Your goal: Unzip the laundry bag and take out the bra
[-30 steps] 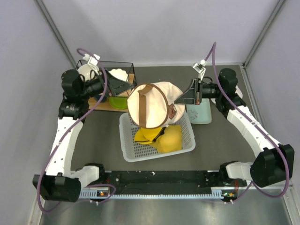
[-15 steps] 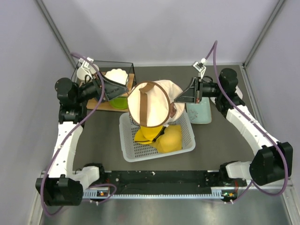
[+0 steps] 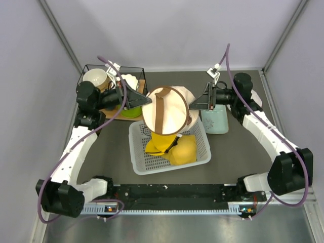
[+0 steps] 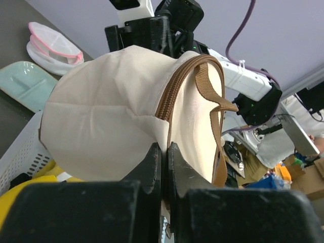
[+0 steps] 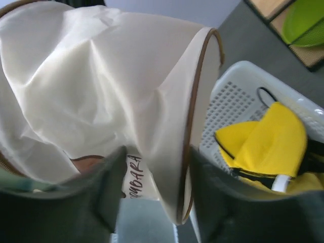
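Note:
The cream laundry bag with brown trim and strap hangs above the white basket, its round end facing up. My left gripper is shut on the bag's left edge; in the left wrist view its jaws pinch the fabric just below the brown zipper seam. My right gripper stands open at the bag's right side. In the right wrist view the bag's brown-trimmed rim and a printed label pass between its spread fingers. The bra is visible in the basket.
A white lattice basket under the bag holds a yellow padded garment. A pale green tray lies right of it. At back left a black wire crate holds white bowls, beside a green plate on a wooden board.
My left arm edged closer to the bag and shut on its edge. My right gripper opened from its grip on the bag's other side.

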Controlling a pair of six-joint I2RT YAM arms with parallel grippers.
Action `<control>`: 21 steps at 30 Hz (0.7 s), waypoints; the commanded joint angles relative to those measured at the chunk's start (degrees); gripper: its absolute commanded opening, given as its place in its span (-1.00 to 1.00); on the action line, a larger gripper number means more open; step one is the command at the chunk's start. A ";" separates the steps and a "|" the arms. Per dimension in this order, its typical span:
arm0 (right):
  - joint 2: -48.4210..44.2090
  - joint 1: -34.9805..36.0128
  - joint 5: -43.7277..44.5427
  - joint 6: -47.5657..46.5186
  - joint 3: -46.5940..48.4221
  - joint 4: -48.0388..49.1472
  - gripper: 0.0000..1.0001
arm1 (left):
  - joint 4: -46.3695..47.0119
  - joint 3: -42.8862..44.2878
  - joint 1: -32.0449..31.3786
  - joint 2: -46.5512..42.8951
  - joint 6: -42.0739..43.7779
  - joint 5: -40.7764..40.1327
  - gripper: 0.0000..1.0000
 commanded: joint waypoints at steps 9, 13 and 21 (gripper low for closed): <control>-11.22 -6.34 34.01 -9.46 4.05 -29.89 0.65 | -14.60 3.94 -12.75 1.58 0.36 -33.03 -1.00; -18.87 -7.14 41.68 -7.00 1.24 -30.51 0.73 | -14.51 3.50 -16.71 2.11 -2.91 -43.41 -1.00; -26.19 -7.14 42.67 -4.45 0.18 -31.65 0.91 | -17.32 3.76 -18.12 3.34 -10.54 -56.34 -1.00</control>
